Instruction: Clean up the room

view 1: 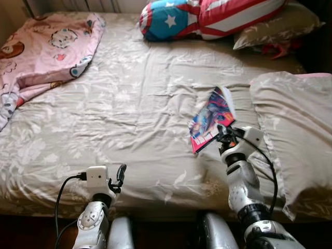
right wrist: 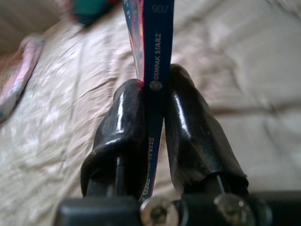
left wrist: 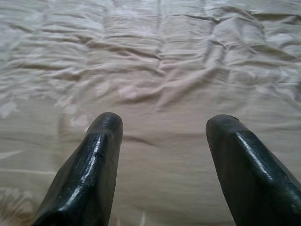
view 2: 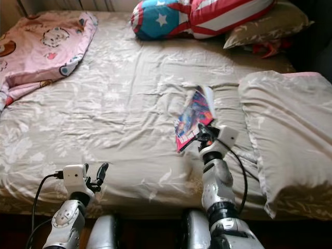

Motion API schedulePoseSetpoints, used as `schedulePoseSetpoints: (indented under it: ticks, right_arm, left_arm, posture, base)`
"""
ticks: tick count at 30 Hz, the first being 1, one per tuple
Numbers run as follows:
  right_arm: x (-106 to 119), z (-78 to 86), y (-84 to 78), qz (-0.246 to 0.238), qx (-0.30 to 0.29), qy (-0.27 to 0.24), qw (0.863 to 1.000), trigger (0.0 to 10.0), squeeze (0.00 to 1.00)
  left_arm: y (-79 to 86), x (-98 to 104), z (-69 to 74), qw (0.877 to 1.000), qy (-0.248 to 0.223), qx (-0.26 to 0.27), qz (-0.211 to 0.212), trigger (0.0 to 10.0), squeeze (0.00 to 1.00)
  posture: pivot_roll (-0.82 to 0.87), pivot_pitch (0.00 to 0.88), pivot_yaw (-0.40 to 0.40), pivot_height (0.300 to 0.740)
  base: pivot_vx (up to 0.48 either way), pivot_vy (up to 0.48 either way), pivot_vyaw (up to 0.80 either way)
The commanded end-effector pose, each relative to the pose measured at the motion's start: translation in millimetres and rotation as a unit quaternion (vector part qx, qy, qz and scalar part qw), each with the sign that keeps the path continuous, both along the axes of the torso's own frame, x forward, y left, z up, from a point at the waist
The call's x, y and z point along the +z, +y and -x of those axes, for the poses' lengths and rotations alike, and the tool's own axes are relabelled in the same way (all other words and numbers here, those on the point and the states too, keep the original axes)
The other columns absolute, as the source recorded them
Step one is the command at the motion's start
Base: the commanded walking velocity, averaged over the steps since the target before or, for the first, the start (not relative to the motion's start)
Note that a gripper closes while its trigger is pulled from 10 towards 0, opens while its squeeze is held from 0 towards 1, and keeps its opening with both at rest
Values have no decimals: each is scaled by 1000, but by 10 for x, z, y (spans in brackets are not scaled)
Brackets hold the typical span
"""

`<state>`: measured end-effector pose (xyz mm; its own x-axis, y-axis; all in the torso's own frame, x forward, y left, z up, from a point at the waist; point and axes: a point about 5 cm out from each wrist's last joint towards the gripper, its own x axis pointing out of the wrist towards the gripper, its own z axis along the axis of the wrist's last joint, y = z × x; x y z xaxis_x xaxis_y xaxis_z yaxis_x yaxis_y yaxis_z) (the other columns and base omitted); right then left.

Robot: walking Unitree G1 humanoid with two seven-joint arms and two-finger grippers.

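- Right pincer (view 1: 224,134) is clamped tight on one colourful magazine (view 1: 210,120), its two black fingers (right wrist: 126,127) pinching the spine edge from either side.
- The magazine is lifted off the bed (view 1: 129,104), tilted, pages fanning at the top, just beside the big grey pillow (view 1: 290,129).
- Right arm reaches forward over the mattress edge, wrist raised, cable trailing behind.
- Left pincer (view 1: 118,179) gapes wide, fingers (left wrist: 101,150) well apart, nothing between them, hovering low over the wrinkled sheet near the bed's front edge.
- Left arm is bent, forearm up, just in front of the mattress.
- Count: one magazine, one pink blanket (view 1: 41,49) at the far left corner, one star-and-stripes cushion (view 1: 207,18) at the head, two grey pillows, the second (view 1: 275,26) tucked behind the cushion.
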<state>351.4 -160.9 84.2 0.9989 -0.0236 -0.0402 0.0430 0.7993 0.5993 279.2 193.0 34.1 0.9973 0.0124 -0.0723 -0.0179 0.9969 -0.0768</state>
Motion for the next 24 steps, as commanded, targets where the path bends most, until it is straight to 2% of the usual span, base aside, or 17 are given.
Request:
schedulePoseSetpoints:
  ticks: [1,3,4,7,9,14,16,18,21,22,24]
  right_arm:
    - [-23,-18,-10,-43,-7,13,999,10000,0]
    - [-78,-22,6,-82,0,32,996,10000,0]
    - [-119,-27,31,-118,11,47,992,10000,0]
    - [-123,-49,77,-202,29,46,978,10000,0]
    - [-96,-70,96,-226,45,40,972,10000,0]
    - [-134,-45,91,-242,61,41,968,10000,0]
    - [-170,-18,67,-269,56,40,961,10000,0]
    - [-216,9,45,-267,48,50,961,10000,0]
    - [-392,113,-30,-229,15,106,968,10000,0]
    - [-522,200,-92,-213,-15,150,965,10000,0]
    - [-660,307,-152,-205,-44,193,959,10000,0]
  left_arm:
    - [11,-36,40,1000,12,-5,-6,10000,0]
    - [32,-33,50,1000,12,-5,-9,10000,0]
    - [54,-26,57,1000,12,-6,-13,10000,0]
    - [104,-10,68,1000,11,-7,-19,10000,0]
    - [134,5,68,1000,10,-7,-23,10000,0]
    - [177,30,90,999,11,-9,-32,10000,0]
    - [179,35,94,999,12,-14,-38,10000,0]
    - [171,35,96,999,13,-21,-44,10000,0]
    - [157,29,109,999,16,-24,-43,10000,0]
    - [152,28,117,999,18,-25,-44,10000,0]
    - [148,26,126,999,19,-26,-44,10000,0]
  posture:
    - [8,209,10,607]
    - [24,208,20,607]
    - [33,211,26,607]
    - [54,218,38,607]
    - [63,222,45,607]
    - [77,237,61,607]
    - [84,246,68,607]
    - [81,248,70,607]
    - [80,249,71,607]
    - [86,257,78,607]
    - [87,257,79,607]
  base:
    - [0,0,0]
    - [0,0,0]
    - [0,0,0]
    - [0,0,0]
    - [0,0,0]
    - [0,0,0]
    - [0,0,0]
    - [0,0,0]
    - [0,0,0]
    - [0,0,0]
    - [0,0,0]
